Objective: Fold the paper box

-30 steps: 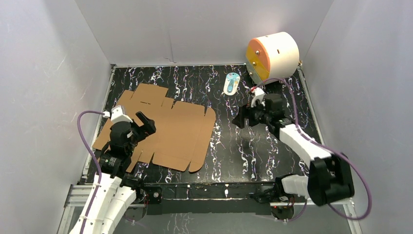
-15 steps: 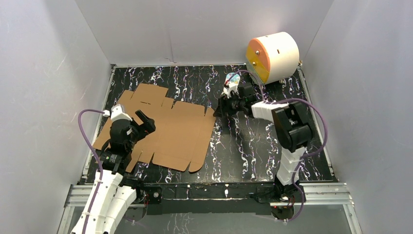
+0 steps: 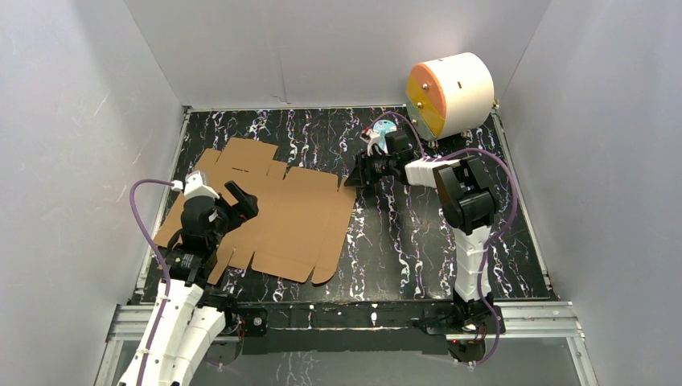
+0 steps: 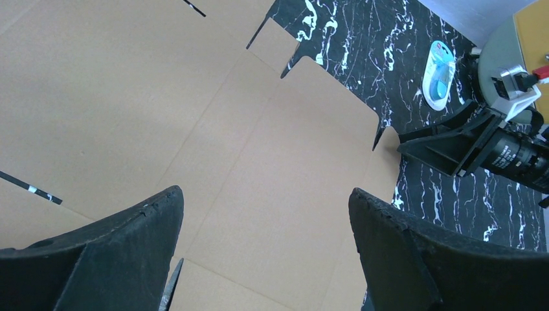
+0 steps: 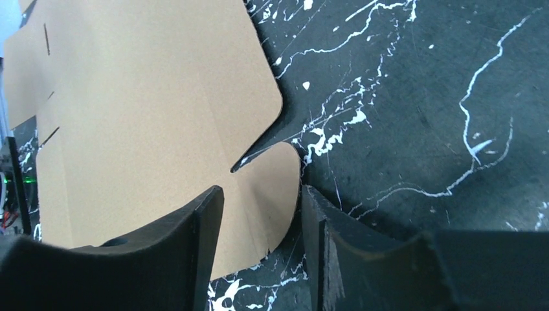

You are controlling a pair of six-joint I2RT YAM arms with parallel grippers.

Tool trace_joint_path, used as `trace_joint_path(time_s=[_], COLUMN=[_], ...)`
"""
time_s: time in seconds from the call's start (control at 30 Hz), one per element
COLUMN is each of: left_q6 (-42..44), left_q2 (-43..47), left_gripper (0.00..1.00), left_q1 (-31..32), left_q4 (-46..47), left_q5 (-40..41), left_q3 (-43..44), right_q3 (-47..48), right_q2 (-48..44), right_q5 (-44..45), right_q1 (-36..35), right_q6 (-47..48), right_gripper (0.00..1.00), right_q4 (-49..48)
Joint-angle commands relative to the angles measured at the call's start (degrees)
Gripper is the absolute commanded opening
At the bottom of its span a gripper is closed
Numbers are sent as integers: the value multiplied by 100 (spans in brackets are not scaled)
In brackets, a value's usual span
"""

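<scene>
The paper box (image 3: 281, 217), a flat unfolded sheet, is laid toward nine o'clock on the table (image 3: 410, 241), its rounded two-o'clock tab (image 5: 268, 194) straddled but not yet pinched by the right gripper (image 3: 355, 174), seemingly for lifting, while the left gripper (image 4: 265, 192) is held spread wide above it.

bright, even light from above, soft shadows, all views fairly sharp.

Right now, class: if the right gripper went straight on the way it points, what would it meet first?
The paper box: its rounded flap lies just ahead of the right gripper, between its open fingers. Whether they would catch it or skim above is unclear.
</scene>
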State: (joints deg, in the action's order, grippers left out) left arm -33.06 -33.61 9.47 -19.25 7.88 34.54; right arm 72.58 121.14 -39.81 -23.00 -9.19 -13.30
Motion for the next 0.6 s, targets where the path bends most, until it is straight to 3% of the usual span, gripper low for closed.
trace_joint_path(time_s=[0.0,0.17,0.43,0.57], left_q6=[28,28,1,6], left_q2=[0,18,47,28], left_gripper=[95,95,95,96], left_q1=[-42,-42,-42,-42], left_q4=[195,200,258,261], left_q5=[-208,-229,-333,-351], left_q3=[-44,-44,-79,-75], right_q3=[220,200,-291,-803], right_q2=[201,144,-468,-957], right_q5=[-361,-478,-331,-61], right_q1=[-29,-23,115,288], right_q6=[-74,-251,-469,-671], right_gripper=[54,41,6,0], right_q4=[-72,-210,-454,-640])
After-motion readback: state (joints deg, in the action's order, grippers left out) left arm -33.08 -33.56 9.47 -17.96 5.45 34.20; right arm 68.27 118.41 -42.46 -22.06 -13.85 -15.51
